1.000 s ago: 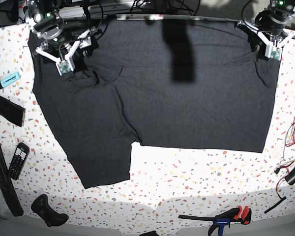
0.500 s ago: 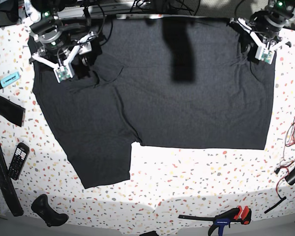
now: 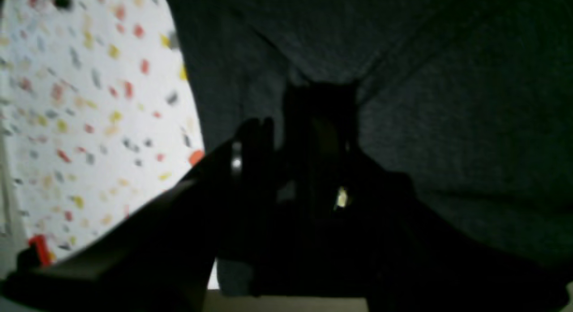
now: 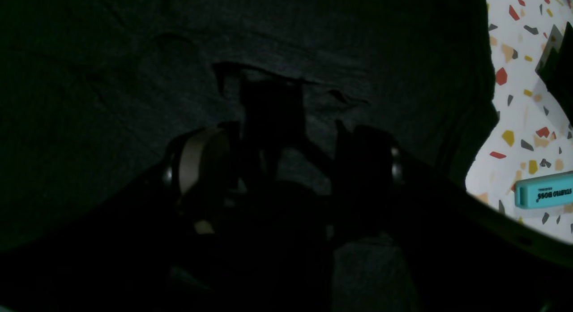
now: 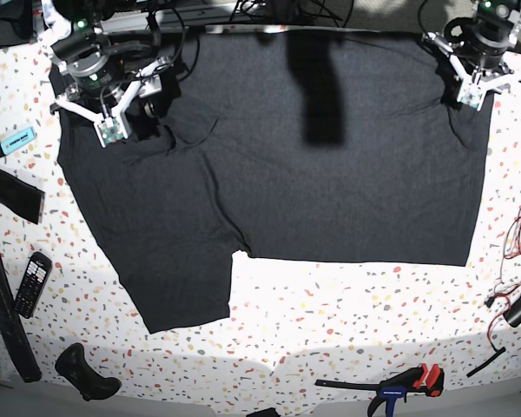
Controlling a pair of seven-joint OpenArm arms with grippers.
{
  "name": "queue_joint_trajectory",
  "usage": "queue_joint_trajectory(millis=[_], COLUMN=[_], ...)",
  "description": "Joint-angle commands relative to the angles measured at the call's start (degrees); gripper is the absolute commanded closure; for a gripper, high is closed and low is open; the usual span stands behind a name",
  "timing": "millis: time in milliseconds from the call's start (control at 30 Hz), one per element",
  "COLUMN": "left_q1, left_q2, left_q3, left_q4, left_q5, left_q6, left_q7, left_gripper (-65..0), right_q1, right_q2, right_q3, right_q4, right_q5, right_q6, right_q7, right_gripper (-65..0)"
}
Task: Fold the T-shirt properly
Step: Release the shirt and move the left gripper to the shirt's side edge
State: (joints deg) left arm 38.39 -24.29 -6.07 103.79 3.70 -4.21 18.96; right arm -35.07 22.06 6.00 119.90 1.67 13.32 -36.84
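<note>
The T-shirt (image 5: pixel 278 174) is dark charcoal and lies spread flat over the speckled table, plain side up, with one sleeve (image 5: pixel 178 278) reaching toward the near left. My right gripper (image 5: pixel 113 109) is over its far left corner. In the right wrist view this gripper (image 4: pixel 282 155) is open, its fingers (image 4: pixel 201 162) wide apart and well above the wrinkled fabric (image 4: pixel 112 79). My left gripper (image 5: pixel 473 82) is at the far right corner. In the left wrist view it (image 3: pixel 291 133) is partly open at the cloth (image 3: pixel 447 101), and creases run to its tips.
A blue highlighter (image 5: pixel 14 141) lies left of the shirt and shows again (image 4: pixel 544 191). Black straps (image 5: pixel 9 191), a calculator (image 5: pixel 32 283) and a black grip (image 5: pixel 82 372) line the left edge. A clamp (image 5: pixel 399 387) sits near front, cables (image 5: pixel 517 252) at right. A dark strip (image 5: pixel 317 87) crosses the shirt's top.
My left gripper swung left and then back right, and the shirt's far right corner shifted with it. My right gripper edged slightly left and stayed open.
</note>
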Motion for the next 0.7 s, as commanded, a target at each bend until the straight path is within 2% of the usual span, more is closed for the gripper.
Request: queue_joint_trajectory(millis=[0, 467, 567, 667], left_q1=[0.3, -8.3, -13.5, -20.6], left_q2=[-0.5, -0.5, -0.5, -0.5], left_q3=[-0.3, -0.3, -0.3, -0.3], left_q4=[0.7, 0.7, 0.7, 0.7], left_q5=[1.0, 1.3, 1.2, -1.5], left_q6=[0.6, 1.1, -2.1, -4.9], left_q7=[-1.8, -4.2, -1.9, 2.7], left_gripper=[-17.7, -18.1, -24.0, -26.8], right_q1=[0.1, 0.2, 0.2, 0.2], right_q2=[0.6, 0.6, 0.6, 0.6], right_q3=[0.4, 0.4, 0.4, 0.4], right_q4=[1.3, 6.4, 6.4, 6.4], right_q5=[0.1, 0.1, 0.1, 0.1], right_q6=[-0.5, -0.5, -0.5, -0.5], right_q7=[1.5, 2.7, 3.2, 0.5], right_gripper=[-41.3, -41.3, -41.3, -41.3])
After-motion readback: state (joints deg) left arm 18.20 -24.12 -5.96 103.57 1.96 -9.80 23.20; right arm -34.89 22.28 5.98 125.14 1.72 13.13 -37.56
